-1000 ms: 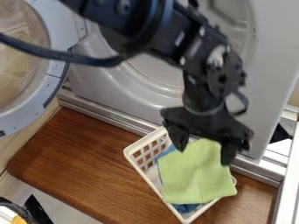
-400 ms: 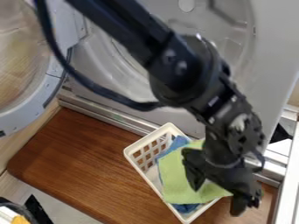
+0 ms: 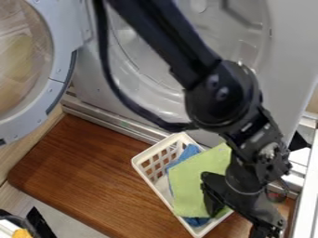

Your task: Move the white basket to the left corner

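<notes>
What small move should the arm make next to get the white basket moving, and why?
Probably lower the open gripper a little, straddling a wall of the white basket: one jaw is over the green cloth, the other outside the basket.

Big grey machine (image 3: 288, 42) standing behind brown wood desk (image 3: 81, 172). Round see-through door (image 3: 61, 51) hanging open at left. Silver strip (image 3: 115, 124) running between machine and desk. Light shining on machine.

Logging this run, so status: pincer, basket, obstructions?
Pincer open, at lower right of white basket. Basket on brown board, right half. Green cloth, blue cloth inside. Round door open at left, possibly in the way.
</notes>
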